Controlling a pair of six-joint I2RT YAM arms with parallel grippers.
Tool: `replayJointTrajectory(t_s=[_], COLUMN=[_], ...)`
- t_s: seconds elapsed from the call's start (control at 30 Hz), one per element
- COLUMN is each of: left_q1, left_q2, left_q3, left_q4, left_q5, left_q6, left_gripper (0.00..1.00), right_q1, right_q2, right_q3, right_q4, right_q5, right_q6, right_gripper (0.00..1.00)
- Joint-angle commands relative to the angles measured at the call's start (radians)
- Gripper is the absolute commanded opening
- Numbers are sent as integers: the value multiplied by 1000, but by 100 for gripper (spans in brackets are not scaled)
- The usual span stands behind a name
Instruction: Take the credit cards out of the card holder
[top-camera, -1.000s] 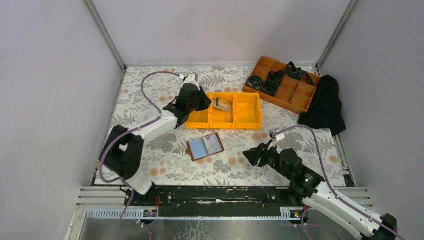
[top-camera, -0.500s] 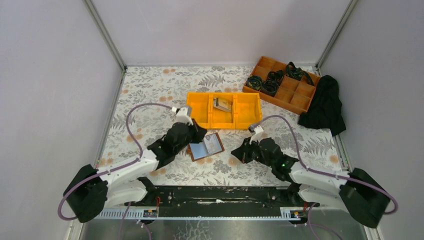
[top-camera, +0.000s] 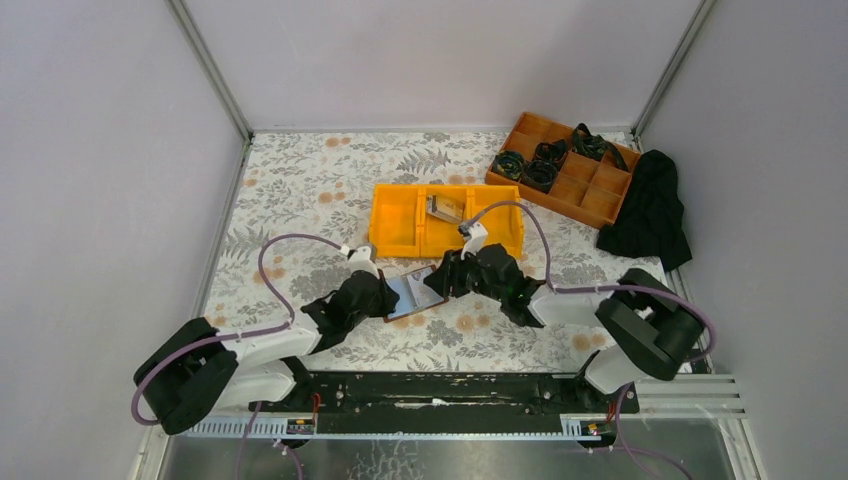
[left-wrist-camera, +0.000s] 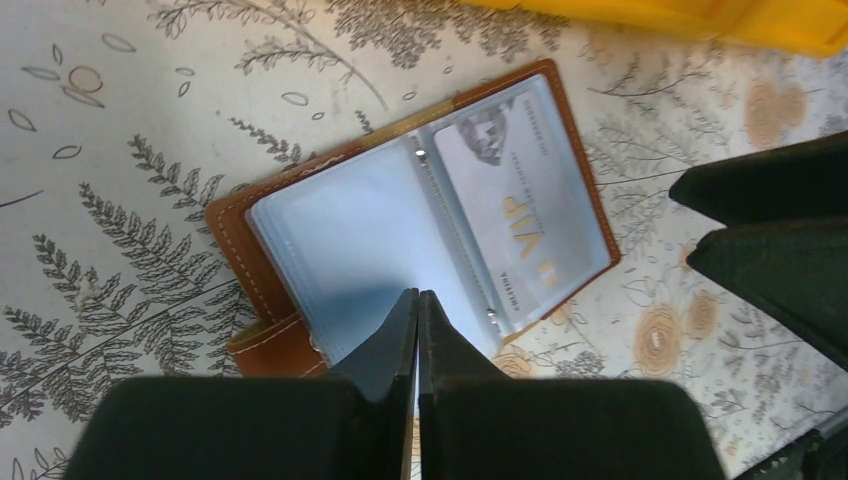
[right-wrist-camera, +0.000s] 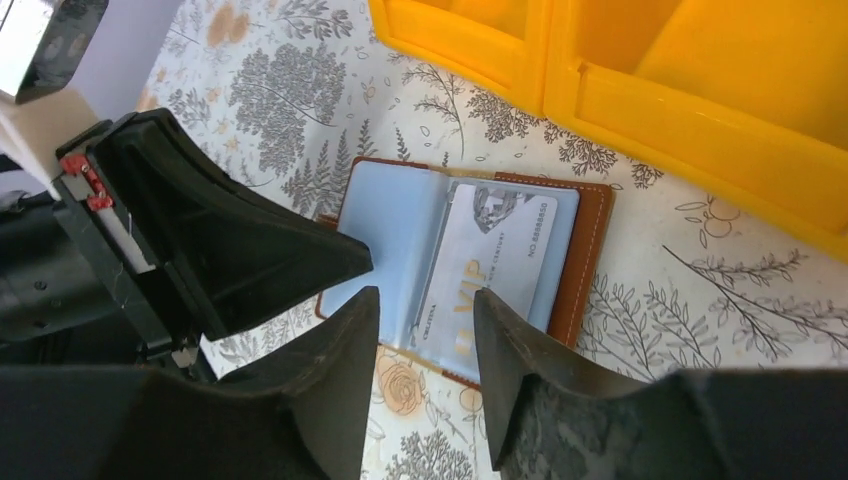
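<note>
The brown leather card holder (top-camera: 430, 299) lies open on the floral table between my two grippers. One silvery credit card (left-wrist-camera: 525, 200) with gold "VIP" lettering sits in its right clear sleeve (right-wrist-camera: 490, 255); the left sleeve (left-wrist-camera: 340, 240) looks empty. My left gripper (left-wrist-camera: 417, 295) is shut, its tips resting over the left sleeve with nothing between them. My right gripper (right-wrist-camera: 425, 295) is open just above the holder's near edge, by the VIP card. More credit cards (top-camera: 445, 208) lie in the yellow bin's middle compartment.
The yellow three-compartment bin (top-camera: 490, 245) stands just behind the holder. A wooden divided tray (top-camera: 590, 190) with dark coiled cables is at the back right, a black cloth (top-camera: 650, 210) beside it. Grey walls close in the table on three sides.
My left arm came back from the yellow bin to the holder and its gripper shut. My right arm swung forward and left to the holder's right side, and its gripper stands open now.
</note>
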Motion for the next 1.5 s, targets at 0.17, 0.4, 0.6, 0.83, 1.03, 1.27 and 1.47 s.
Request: replayJointTrajectory(t_s=[0.17,0.4,0.6,0.83,1.03,1.27,1.47], left_q1=[41,132,135,139,141,141,141], left_q2=[143,191,167,159,172,176,182], left_q3=[28,-17,-18,-20,-19,-21,-19], left_q4=[42,140,117,113,126,127,131], left_q5=[70,208,188,195,206,211,215], left_q6=[-42,-66,-62,-55,-55,-55,-51], left_gripper=[0,0,0,0,0,0,0], right_q1=[1,0,1,1,0,1,0], right_q2=[120,123,159,164,168,174,169], right_q3=[19,-22,-39,-61,-71,-100,-112], right_q4=[154,127,162,159,190,348,399], right_q5=[58,107,104,167,112,-46,-110], right_q6=[-11,-21,-9,-37,-33,15,43], right_gripper=[23,26,42,49,49,48,47])
